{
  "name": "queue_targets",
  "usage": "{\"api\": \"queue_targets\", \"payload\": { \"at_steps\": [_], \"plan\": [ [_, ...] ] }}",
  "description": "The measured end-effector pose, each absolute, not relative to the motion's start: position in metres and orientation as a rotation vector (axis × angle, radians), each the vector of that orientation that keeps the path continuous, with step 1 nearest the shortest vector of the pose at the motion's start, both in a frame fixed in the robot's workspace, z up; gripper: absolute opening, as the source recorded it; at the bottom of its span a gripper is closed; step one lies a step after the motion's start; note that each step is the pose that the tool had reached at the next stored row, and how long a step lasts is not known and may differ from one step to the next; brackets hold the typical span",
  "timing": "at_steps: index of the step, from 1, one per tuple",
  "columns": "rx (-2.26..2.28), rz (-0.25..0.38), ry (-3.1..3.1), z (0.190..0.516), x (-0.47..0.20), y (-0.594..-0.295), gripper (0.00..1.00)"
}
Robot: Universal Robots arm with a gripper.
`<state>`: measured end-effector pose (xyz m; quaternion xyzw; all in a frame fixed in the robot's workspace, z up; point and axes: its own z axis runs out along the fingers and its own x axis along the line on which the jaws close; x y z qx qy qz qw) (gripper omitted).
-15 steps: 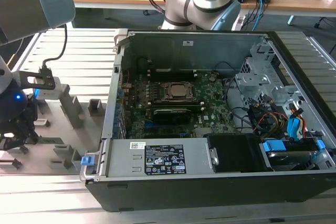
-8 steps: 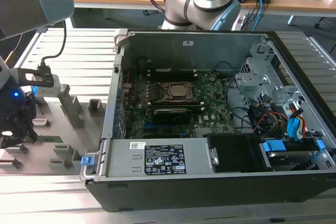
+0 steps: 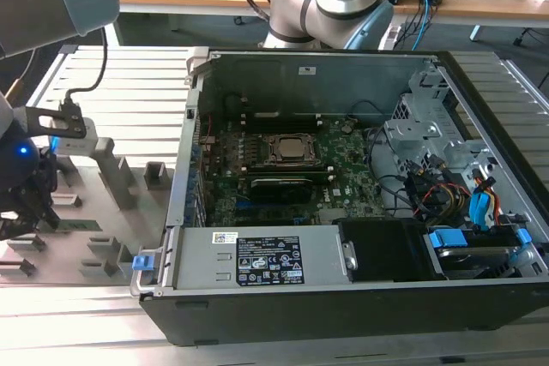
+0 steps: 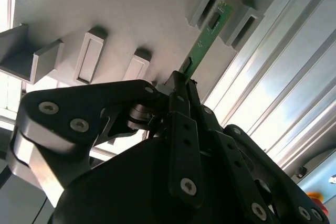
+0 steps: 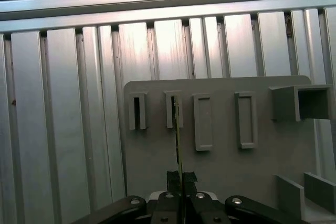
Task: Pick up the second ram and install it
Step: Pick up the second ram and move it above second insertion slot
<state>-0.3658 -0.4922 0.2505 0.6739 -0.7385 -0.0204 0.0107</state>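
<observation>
**Hand clenched on the ram at the holder plate**

In the exterior view, we see the hand (image 3: 33,205) low over the grey holder plate (image 3: 103,212) on the bench (image 3: 129,83), to the exterior view's left of the open case (image 3: 343,169).

In the second wrist view, the hand (image 4: 182,85) grips one end of the green ram (image 4: 206,38).

In the first wrist view, the ram (image 5: 178,142) shows edge-on, its far end at a slotted block (image 5: 168,111).
</observation>
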Motion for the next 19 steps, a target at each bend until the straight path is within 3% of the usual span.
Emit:
{"api": "queue_targets", "payload": {
  "at_steps": [19],
  "plan": [
    [2.103,-0.063,-2.304,0.275,-0.366,-0.492,0.14]
  ]
}}
